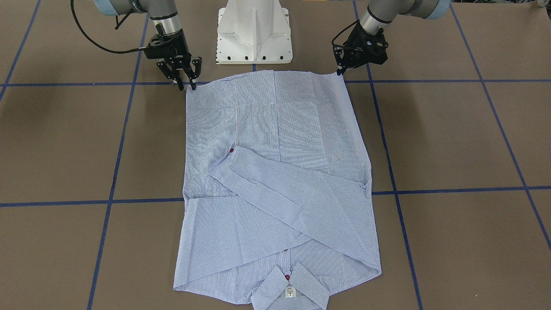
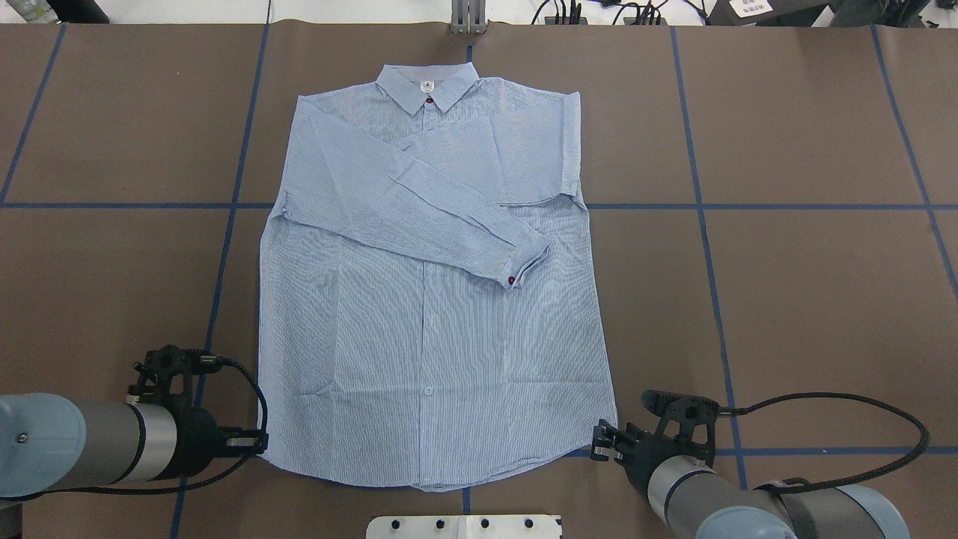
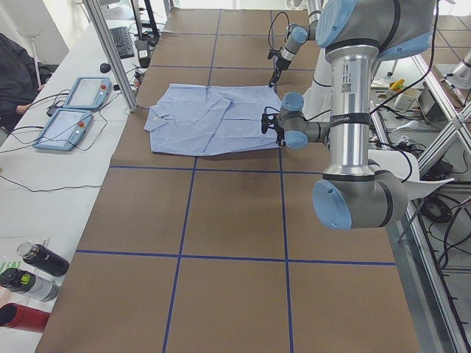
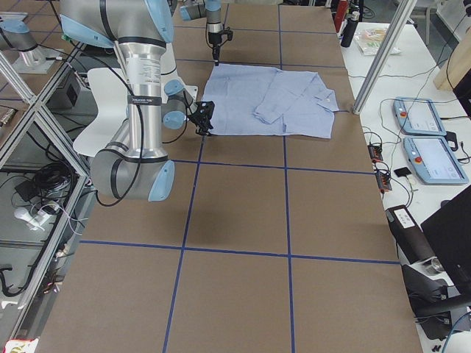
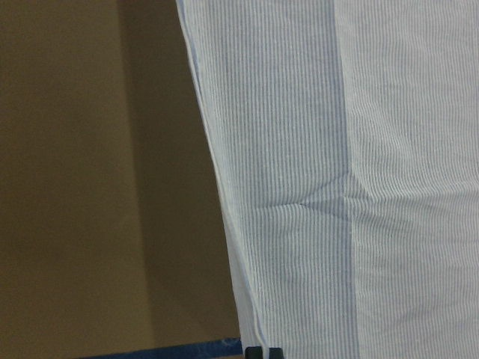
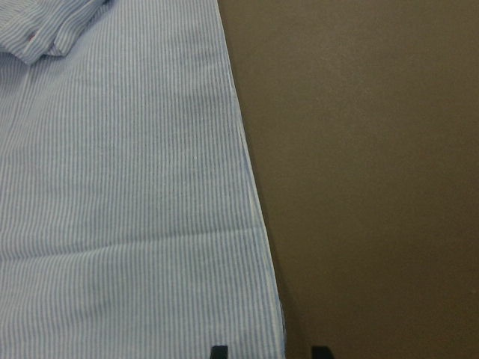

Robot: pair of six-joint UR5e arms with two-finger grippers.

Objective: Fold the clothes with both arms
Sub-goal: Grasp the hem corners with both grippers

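Mostly flat shirt (image 2: 419, 337), front up, sleeve diagonal across chest.

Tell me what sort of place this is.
Likely a robotics lab workcell: left arm and right arm by a white pedestal, tape-gridded table with a shirt, teach pendants on a side bench.

The left arm (image 2: 112, 453) and right arm (image 2: 696, 498) are grey metal tubes with light blue joint caps (image 2: 34, 445). Looping black cables (image 2: 819, 394) feed the black left pincer (image 1: 340, 71) and right pincer (image 1: 187, 85). The pedestal (image 1: 254, 30) is white with dark screws (image 1: 246, 57).
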